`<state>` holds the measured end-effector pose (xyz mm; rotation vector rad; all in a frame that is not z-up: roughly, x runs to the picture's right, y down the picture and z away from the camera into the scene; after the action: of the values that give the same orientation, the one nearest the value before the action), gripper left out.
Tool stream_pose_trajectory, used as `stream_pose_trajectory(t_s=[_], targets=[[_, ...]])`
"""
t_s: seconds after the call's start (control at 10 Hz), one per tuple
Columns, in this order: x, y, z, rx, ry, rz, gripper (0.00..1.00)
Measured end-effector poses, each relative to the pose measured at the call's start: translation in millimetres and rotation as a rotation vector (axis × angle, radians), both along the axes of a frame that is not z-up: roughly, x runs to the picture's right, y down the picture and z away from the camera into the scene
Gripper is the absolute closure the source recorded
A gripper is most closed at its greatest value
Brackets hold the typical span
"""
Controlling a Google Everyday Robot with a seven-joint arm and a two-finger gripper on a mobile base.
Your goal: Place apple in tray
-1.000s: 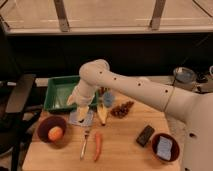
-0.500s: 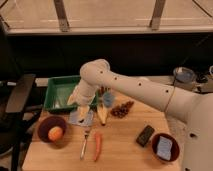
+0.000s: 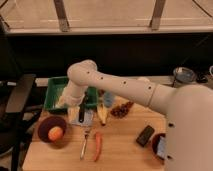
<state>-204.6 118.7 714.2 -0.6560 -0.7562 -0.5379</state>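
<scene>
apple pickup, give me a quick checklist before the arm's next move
1. Apple found: ok. The apple sits in the purple bowl at the table's left edge.
2. Apple in tray: not ok. The green tray lies behind the bowl, without the apple.
3. Gripper above apple: not ok. The gripper hangs at the tray's front edge, not over the bowl.
4. Apple uncovered from above: ok. Nothing lies on it.
5. Room in tray: cannot tell. The arm hides much of it.
6. Gripper free of load: cannot tell.
</scene>
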Motion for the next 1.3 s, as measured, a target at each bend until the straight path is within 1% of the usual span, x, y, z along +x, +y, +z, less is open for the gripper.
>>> stream_pose_trajectory(t_s=[0.2,0.4,0.6,0.8,1.0,1.3], targets=[[-17,15,11.2,-0.037,-0.035,-0.014,0.35],[-37,39,19.5,-0.085,-0.07,-0.037,0.35],[-50,56,24.7,-0.125,-0.096,-0.047,0.35],[-65,72,26.1,-0.161,-0.123,-0.059,0.35],[-68,78,29.9,-0.179,-0.128,-0.063,0.35],[-67,86,41.5,-0.196,-0.11,-0.075,0.35]])
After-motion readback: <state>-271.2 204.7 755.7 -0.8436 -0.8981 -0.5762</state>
